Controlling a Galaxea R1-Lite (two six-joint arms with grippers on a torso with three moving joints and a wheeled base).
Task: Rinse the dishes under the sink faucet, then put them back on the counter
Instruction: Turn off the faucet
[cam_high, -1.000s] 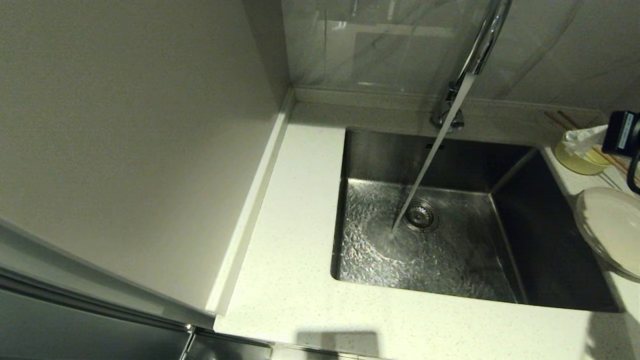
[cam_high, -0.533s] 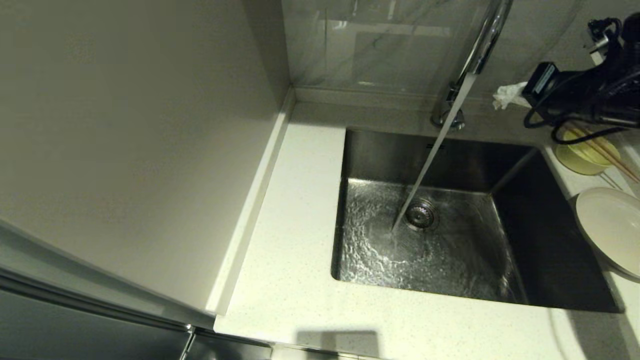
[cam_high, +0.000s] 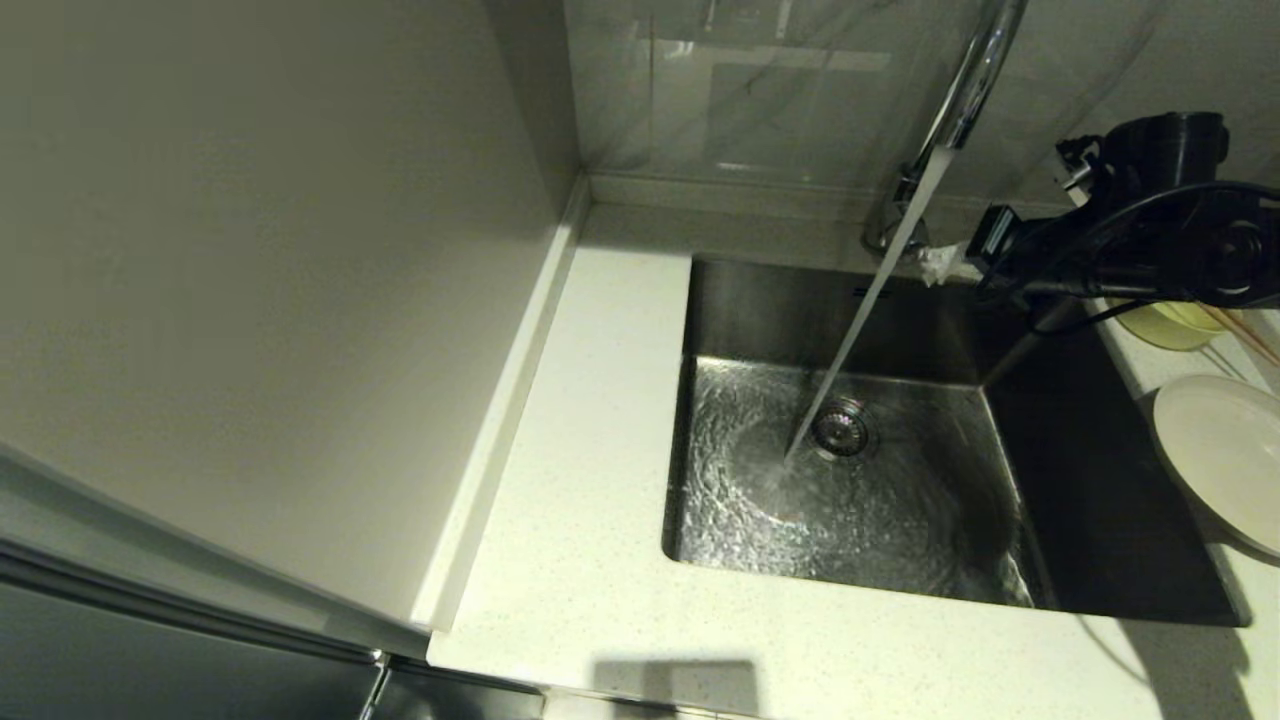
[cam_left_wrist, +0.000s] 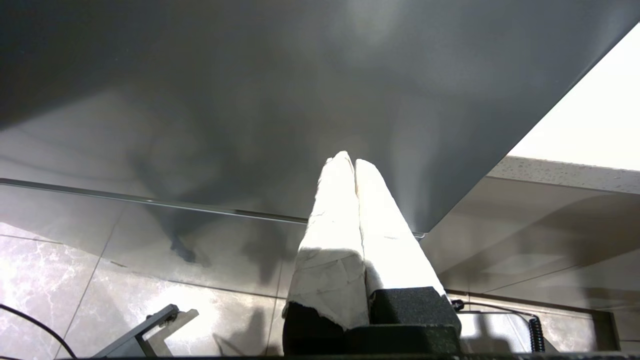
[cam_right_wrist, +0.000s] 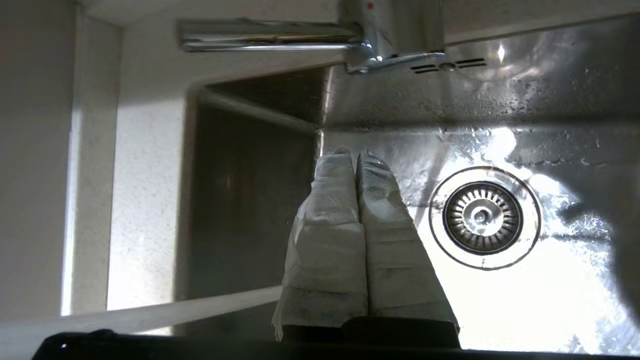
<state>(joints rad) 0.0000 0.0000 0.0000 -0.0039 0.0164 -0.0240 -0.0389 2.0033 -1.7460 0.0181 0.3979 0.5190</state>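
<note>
Water (cam_high: 860, 320) runs from the chrome gooseneck faucet (cam_high: 965, 90) into the steel sink (cam_high: 760, 300), landing just left of the drain (cam_high: 843, 430). My right gripper (cam_high: 928, 262), fingers wrapped in white, is shut and empty; it hovers over the sink's back edge beside the faucet base (cam_high: 890, 240). In the right wrist view the right gripper (cam_right_wrist: 354, 152) points down at the wet basin, the drain (cam_right_wrist: 482, 217) beside it. The yellow-green bowl (cam_high: 1160, 325) is partly hidden behind the arm. Chopsticks (cam_high: 1255, 338) lie by it, with the off-white plate (cam_high: 1225, 460) nearer. My left gripper (cam_left_wrist: 350, 159) is parked low, shut.
The white speckled counter (cam_high: 600, 400) runs left of and in front of the sink. A tall grey panel (cam_high: 250, 250) stands on the left. A tiled wall (cam_high: 760, 90) rises behind the faucet. The left wrist view shows a dark cabinet front (cam_left_wrist: 250, 75) and floor tiles.
My right arm has left the bowl at the right edge, lifted, then swung left and down to the faucet base. Water keeps running; bowl, plate and chopsticks have not moved.
</note>
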